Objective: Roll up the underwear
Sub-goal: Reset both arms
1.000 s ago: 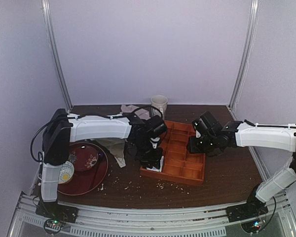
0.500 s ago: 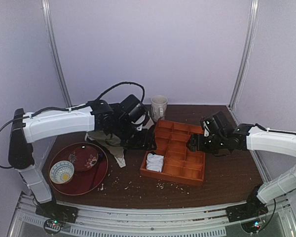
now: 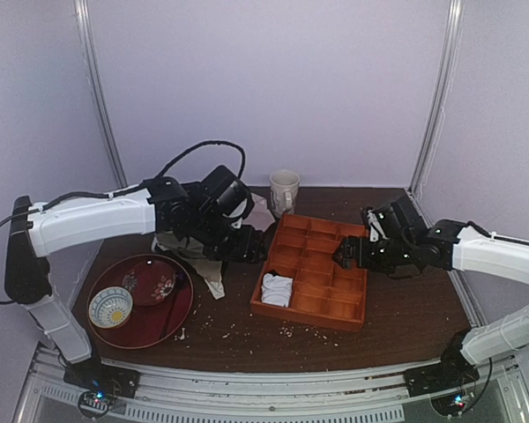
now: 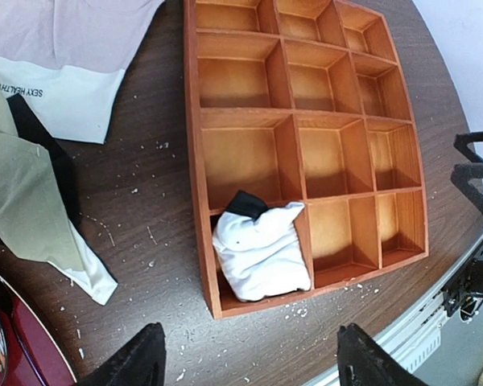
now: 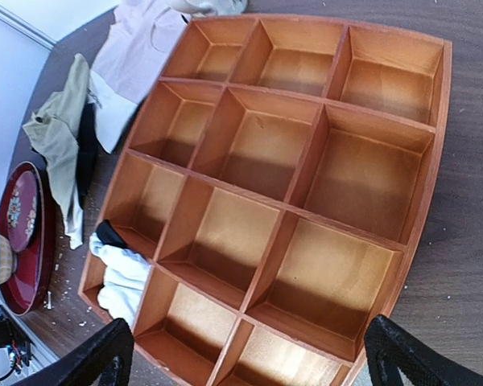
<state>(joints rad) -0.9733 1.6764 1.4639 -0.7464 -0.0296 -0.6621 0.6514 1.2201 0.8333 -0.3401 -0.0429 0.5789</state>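
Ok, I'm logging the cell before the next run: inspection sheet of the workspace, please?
Surface: dark table, strewn with pale crumbs.
Job's things: underwear rolled, in the tray's near-left compartment.
Clutter: olive garment, pinkish cloth, mug, red plate holding a bowl.
Grippers: left gripper and right gripper, jaws open, empty.
Cables: black cable loops above the left arm.
Surroundings: pale walls, metal rail at the near edge.
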